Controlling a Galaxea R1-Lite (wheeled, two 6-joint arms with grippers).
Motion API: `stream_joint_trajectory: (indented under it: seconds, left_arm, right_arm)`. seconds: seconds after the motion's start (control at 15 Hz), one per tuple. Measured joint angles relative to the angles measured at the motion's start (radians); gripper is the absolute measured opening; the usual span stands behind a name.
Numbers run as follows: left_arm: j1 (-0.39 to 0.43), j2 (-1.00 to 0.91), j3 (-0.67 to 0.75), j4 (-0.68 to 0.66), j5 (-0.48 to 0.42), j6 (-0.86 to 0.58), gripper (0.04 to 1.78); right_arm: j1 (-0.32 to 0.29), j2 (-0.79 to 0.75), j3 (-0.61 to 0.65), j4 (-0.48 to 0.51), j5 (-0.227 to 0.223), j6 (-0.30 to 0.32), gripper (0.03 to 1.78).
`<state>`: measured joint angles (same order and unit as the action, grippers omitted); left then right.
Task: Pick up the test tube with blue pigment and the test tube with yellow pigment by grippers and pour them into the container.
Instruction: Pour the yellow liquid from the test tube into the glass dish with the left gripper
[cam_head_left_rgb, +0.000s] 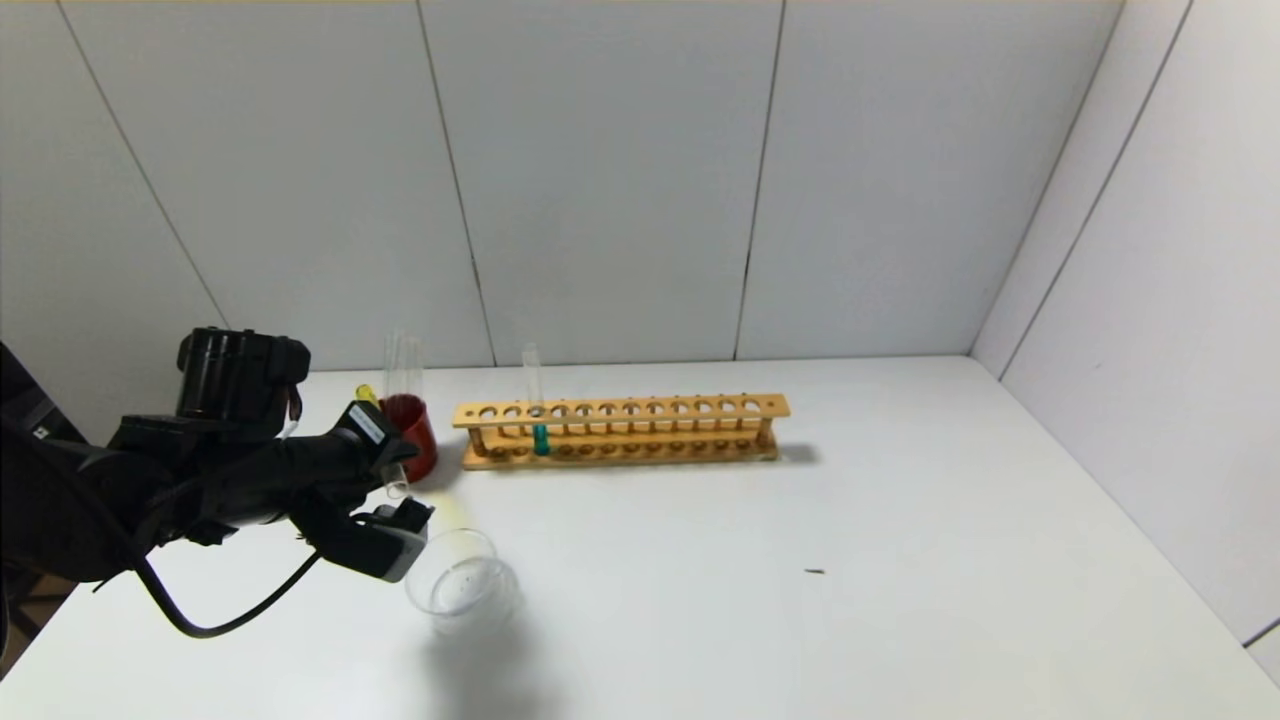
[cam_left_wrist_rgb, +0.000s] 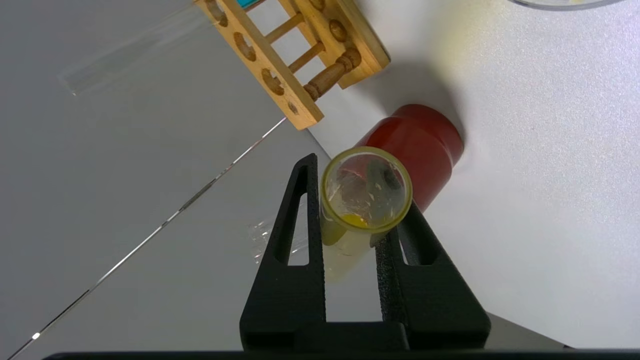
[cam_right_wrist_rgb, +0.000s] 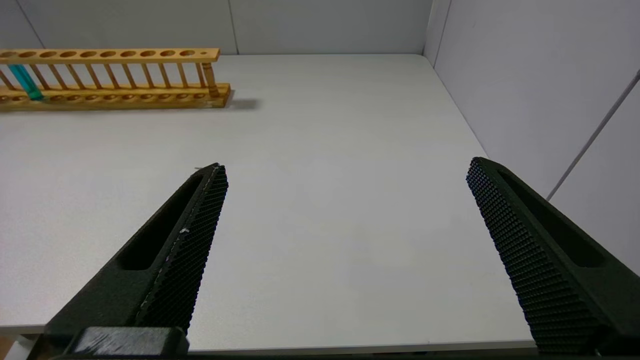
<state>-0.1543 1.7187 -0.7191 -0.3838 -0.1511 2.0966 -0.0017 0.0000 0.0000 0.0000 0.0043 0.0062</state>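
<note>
My left gripper (cam_head_left_rgb: 398, 490) is shut on the test tube with yellow pigment (cam_head_left_rgb: 367, 394), held tilted with its mouth lowered, just behind and left of the container (cam_head_left_rgb: 462, 582), a shallow clear glass dish. In the left wrist view the fingers (cam_left_wrist_rgb: 300, 210) clamp the tube (cam_left_wrist_rgb: 366, 190), and yellow liquid sits at its closed end. The test tube with blue pigment (cam_head_left_rgb: 540, 437) stands upright in the wooden rack (cam_head_left_rgb: 620, 430); it also shows in the right wrist view (cam_right_wrist_rgb: 27, 82). My right gripper (cam_right_wrist_rgb: 345, 170) is open and empty over bare table, out of the head view.
A dark red cup (cam_head_left_rgb: 415, 437) holding clear tubes stands just behind my left gripper, left of the rack; it also shows in the left wrist view (cam_left_wrist_rgb: 420, 150). A small dark speck (cam_head_left_rgb: 815, 572) lies on the white table. Grey walls close in behind and on the right.
</note>
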Motion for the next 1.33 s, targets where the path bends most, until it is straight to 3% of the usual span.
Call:
stream_joint_trajectory:
  seconds: [0.73,1.33]
  left_arm:
    - [-0.026,-0.003,0.01,-0.001,0.068,0.178,0.33]
    - [-0.08,0.034,0.014,-0.03,0.128,0.181,0.33]
  right_arm:
    - [0.0,0.0,0.0,0.0,0.0,0.0,1.75]
    - [0.0,0.0,0.0,0.0,0.0,0.0,1.75]
